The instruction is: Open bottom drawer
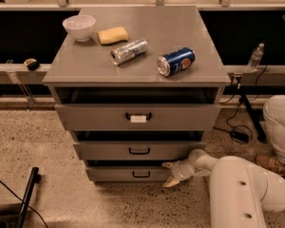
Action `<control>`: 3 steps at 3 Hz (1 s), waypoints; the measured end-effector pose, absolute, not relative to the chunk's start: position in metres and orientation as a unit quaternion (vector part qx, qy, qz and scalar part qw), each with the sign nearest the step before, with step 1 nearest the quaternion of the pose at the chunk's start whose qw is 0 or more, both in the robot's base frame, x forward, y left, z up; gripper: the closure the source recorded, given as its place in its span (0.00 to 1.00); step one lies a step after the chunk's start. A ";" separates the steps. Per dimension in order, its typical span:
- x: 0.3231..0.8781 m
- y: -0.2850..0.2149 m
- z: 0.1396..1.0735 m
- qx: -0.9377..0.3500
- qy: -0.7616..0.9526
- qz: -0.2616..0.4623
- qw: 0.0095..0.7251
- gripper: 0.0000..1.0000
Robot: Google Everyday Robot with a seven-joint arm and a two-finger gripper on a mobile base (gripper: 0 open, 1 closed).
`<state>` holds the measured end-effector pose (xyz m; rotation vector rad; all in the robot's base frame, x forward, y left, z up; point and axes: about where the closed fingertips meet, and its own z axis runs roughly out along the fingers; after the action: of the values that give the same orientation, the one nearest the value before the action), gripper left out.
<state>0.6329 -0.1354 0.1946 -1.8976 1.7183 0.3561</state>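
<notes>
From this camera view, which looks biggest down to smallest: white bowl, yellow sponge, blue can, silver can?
1. blue can and silver can, alike
2. white bowl, close behind though farther away
3. yellow sponge
The end effector sits at the right end of the bottom drawer.

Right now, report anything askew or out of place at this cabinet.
Two cans lie tipped on their sides on the cabinet top: a silver can and a blue can. The pincer sits low at the bottom drawer's right end.
</notes>
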 end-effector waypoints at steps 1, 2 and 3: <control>0.623 -0.134 0.194 -0.706 0.639 0.131 0.275 0.43; 0.604 -0.134 0.200 -0.711 0.633 0.130 0.277 0.42; 0.570 -0.137 0.202 -0.724 0.621 0.140 0.264 0.35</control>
<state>0.5697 -0.1366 0.2016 -1.9574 1.6792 0.3772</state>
